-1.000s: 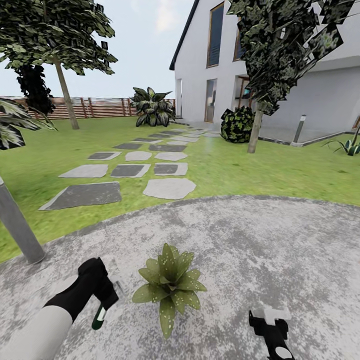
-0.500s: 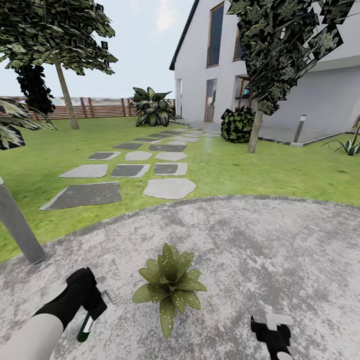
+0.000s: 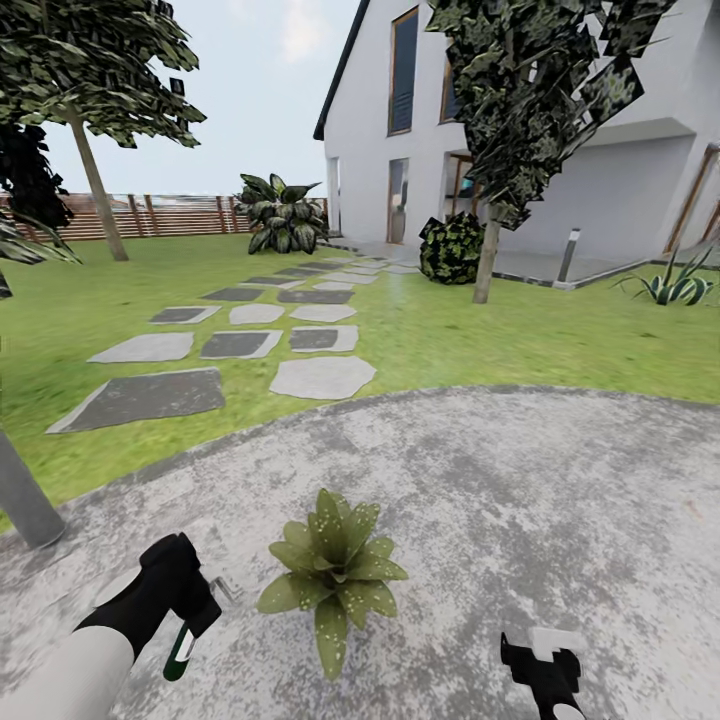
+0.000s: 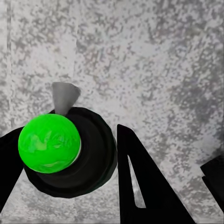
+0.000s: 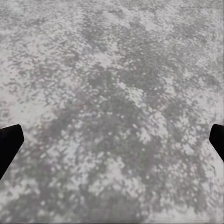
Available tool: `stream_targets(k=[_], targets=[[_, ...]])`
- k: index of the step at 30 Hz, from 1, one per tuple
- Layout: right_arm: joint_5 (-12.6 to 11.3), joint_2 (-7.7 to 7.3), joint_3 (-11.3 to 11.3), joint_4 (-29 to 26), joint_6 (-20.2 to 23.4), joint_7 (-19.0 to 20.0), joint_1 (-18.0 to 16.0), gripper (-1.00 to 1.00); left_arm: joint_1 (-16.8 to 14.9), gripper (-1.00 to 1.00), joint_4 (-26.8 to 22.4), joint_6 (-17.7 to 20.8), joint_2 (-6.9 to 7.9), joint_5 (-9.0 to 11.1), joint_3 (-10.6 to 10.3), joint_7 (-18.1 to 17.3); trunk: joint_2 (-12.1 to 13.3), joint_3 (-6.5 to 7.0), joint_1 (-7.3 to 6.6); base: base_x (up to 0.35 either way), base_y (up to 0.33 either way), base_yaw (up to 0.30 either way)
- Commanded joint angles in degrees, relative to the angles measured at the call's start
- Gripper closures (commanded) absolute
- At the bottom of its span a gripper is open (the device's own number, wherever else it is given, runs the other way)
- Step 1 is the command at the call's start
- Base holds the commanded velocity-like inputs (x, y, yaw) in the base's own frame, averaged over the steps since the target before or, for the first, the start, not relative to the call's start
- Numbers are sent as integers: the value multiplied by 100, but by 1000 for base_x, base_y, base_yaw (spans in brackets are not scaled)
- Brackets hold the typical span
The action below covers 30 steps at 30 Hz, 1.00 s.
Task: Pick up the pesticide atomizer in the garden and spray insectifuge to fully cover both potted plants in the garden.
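Your left gripper (image 3: 190,615) pinches the spray bottle (image 3: 181,648) just beside the potted plant (image 3: 332,568) on the stone patio (image 3: 520,500).

Its pale trigger head (image 3: 222,584) sits nearest the leaves, yet the bottle hangs low beside the plant: fire from here and, in my judgement, mist may coat only the near leaves or wet the stone. Your right gripper (image 5: 112,140) hangs spread and empty on the plant's other side. Since a second ago your view has swung, shifting everything leftward; the left arm has dropped and pulled away from the plant.
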Motion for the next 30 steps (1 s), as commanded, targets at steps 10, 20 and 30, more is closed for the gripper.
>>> stream_targets(k=[10,20,30], targets=[[-58,-2,50,5,-22,-24,-4,-100,-65,100,61,36,5,-28,-68,-246,-2,-6,-1,57,178,-124],[-43,-7,50,19,-22,-16,-4,-100,-836,100,34,48,41,-684,-242,-1813,-2,-6,-1,1,2,-9],[-32,-19,51,143,-15,-7,-4,-100,-1013,100,2,13,66,-1834,-236,-2791,-2,-6,-1,0,0,0]])
